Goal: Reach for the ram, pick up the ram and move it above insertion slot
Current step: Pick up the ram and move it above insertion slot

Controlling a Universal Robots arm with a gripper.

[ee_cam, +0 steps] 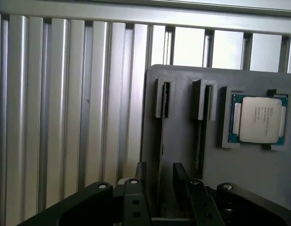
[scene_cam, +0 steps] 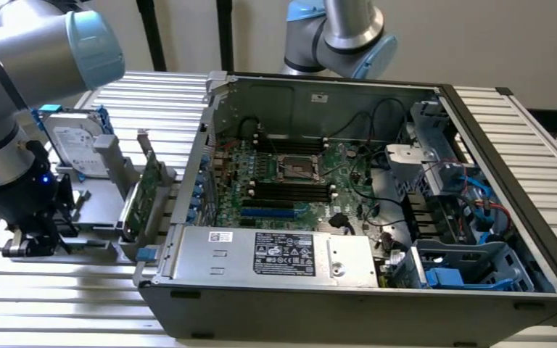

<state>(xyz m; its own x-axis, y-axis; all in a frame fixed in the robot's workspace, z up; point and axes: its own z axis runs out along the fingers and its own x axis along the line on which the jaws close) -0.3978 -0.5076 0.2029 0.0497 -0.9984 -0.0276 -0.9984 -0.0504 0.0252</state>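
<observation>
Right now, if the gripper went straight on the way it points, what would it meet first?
Most likely the ram, standing on edge in the grey holder: the open gripper has a finger on each side of it. Depth is unclear.

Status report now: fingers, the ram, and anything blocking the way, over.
Gripper open, fingers on either side of the ram, not closed on it. Ram on edge in gray holder. Nothing between fingers and ram.

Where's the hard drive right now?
On the exterior view's left, the hard drive stands upright in a grey holder outside the computer case, beside the green card.
</observation>
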